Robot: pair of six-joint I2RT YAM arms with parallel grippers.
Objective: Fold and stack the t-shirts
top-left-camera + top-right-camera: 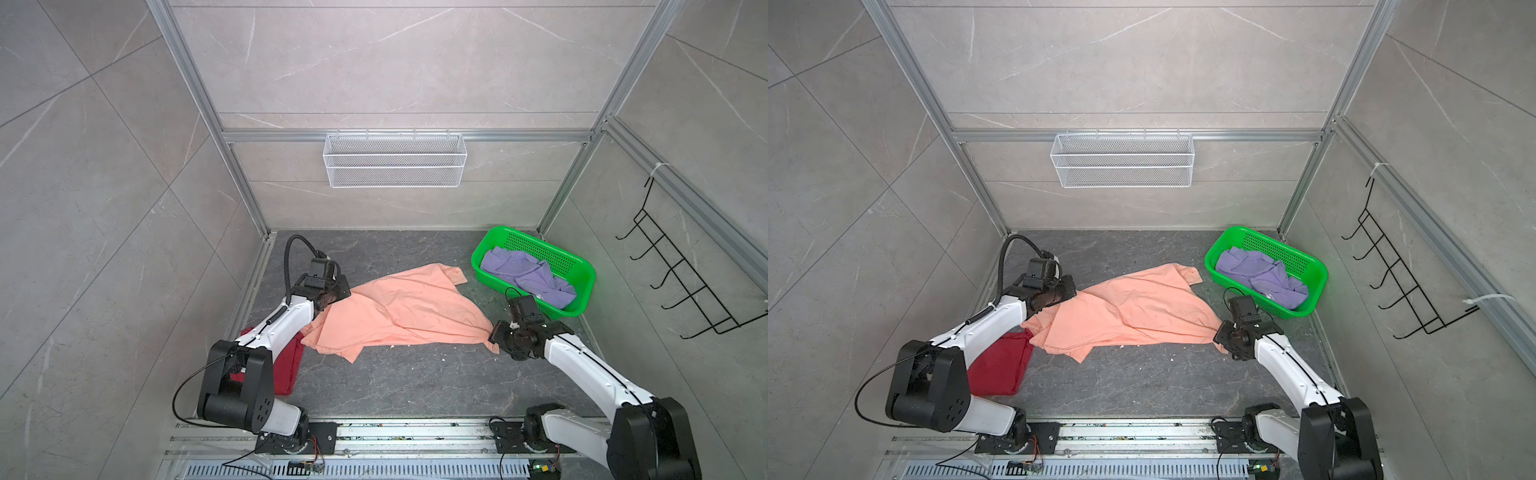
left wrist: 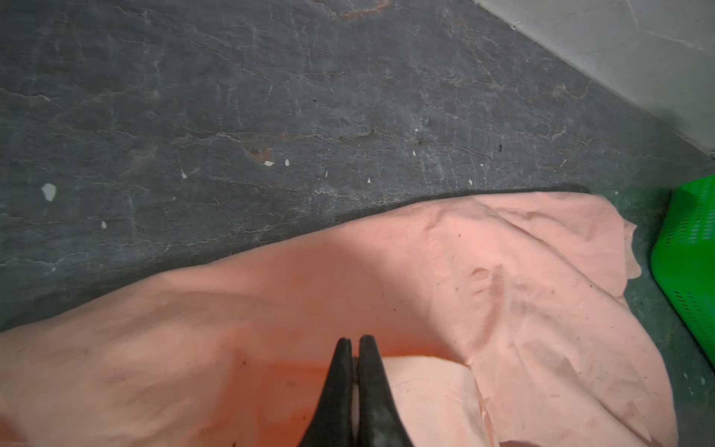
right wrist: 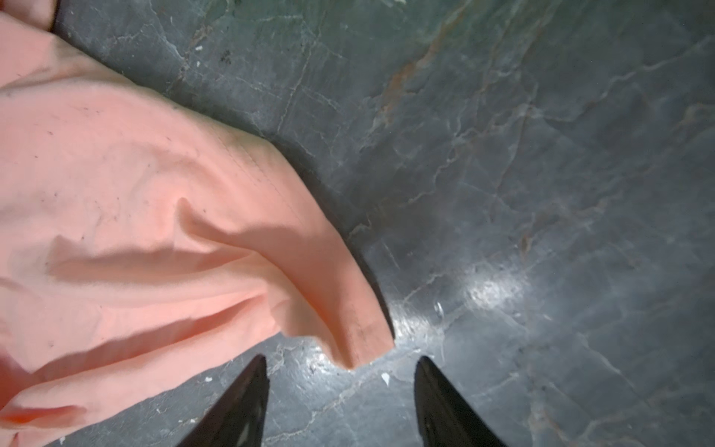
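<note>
Left fingers [image 2: 367,387] are clenched, prob. pinching the peach tee [image 1: 399,311], which sprawls crumpled in the middle of the surface [image 1: 415,382]. Right fingers [image 3: 247,394] gape, released, w/ its hemmed corner just ahead. Cloth looks light, floppy, not slippery, so I'd grab stitched hems or corners on both sides, else it'll sag.

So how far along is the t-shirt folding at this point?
Done: the dark red t-shirt lies flat at the left, seemingly folded, partly hidden by the arm. In hand: the peach t-shirt, rumpled and unfolded; left gripper shut on its edge, right gripper open beside a corner. To do: the lavender t-shirt, bunched in the green basket.
</note>
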